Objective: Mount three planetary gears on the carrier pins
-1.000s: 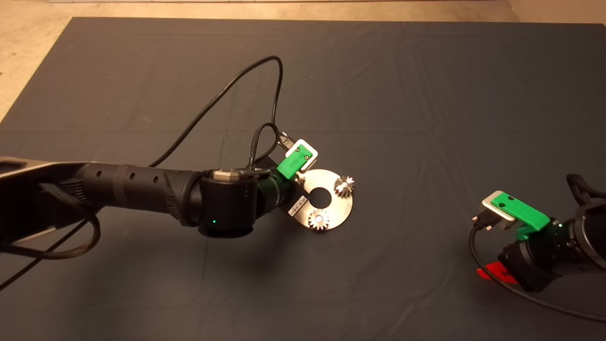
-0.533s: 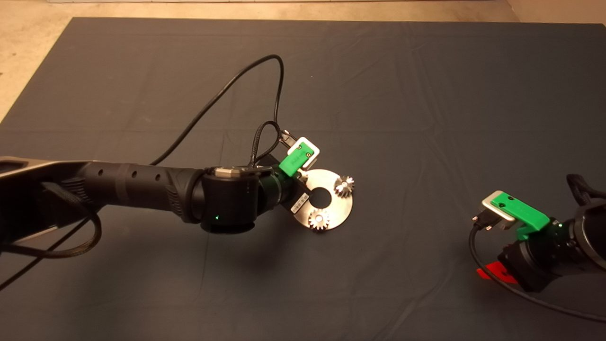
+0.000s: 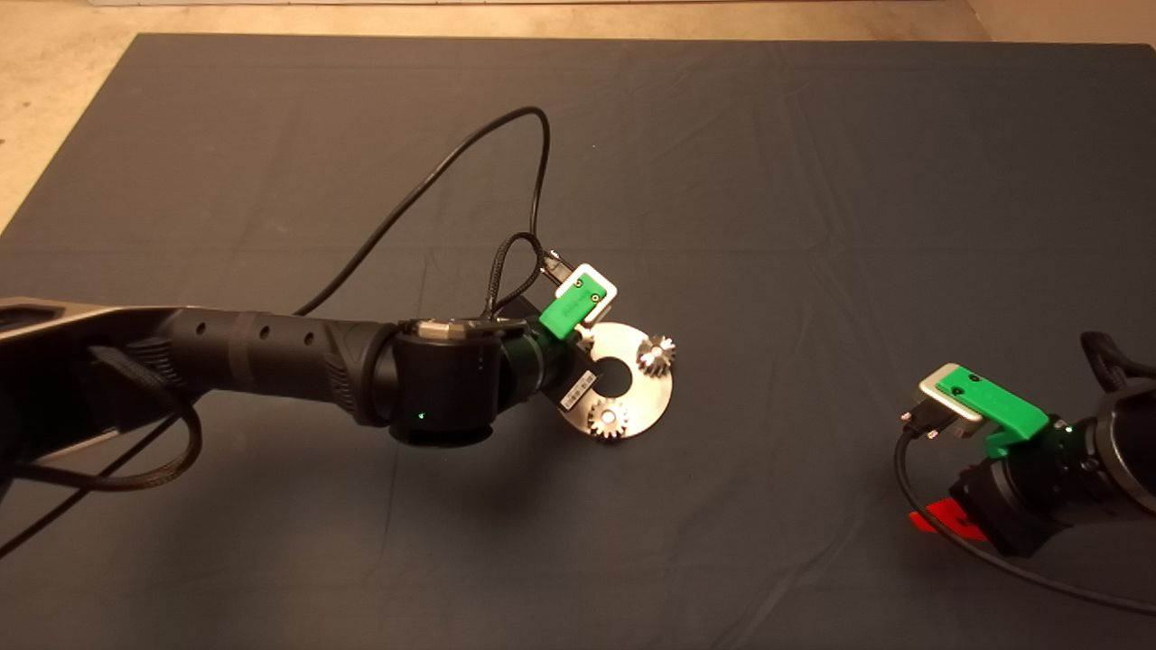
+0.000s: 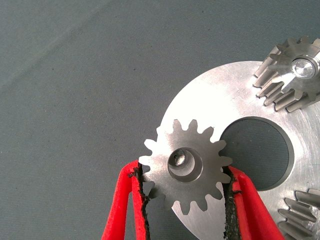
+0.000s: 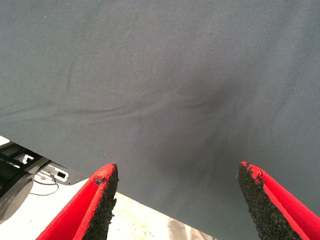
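Observation:
The shiny round disc (image 3: 647,394) lies mid-mat. Two planetary gears (image 3: 657,353) (image 3: 610,420) sit on carrier pins on it, and one pin's bright end (image 4: 303,67) shows in a gear's bore. My left gripper (image 4: 185,174) is shut on the third gear (image 4: 186,150), which lies flat over the disc's (image 4: 220,95) rim; the black pads touch its teeth on both sides. A shiny stud end shows off-centre in that gear's bore. In the head view the left wrist camera hides part of this gear. My right gripper (image 5: 177,172) waits open at the mat's right edge (image 3: 939,522).
A black cable (image 3: 433,181) loops from the left wrist back over the mat. The right wrist view shows bare mat and, past its edge, pale floor with some equipment (image 5: 30,175).
The left arm has crept slightly to the right, carrying its gear further over the disc's rim. The two seated gears, the disc and the right arm have not moved.

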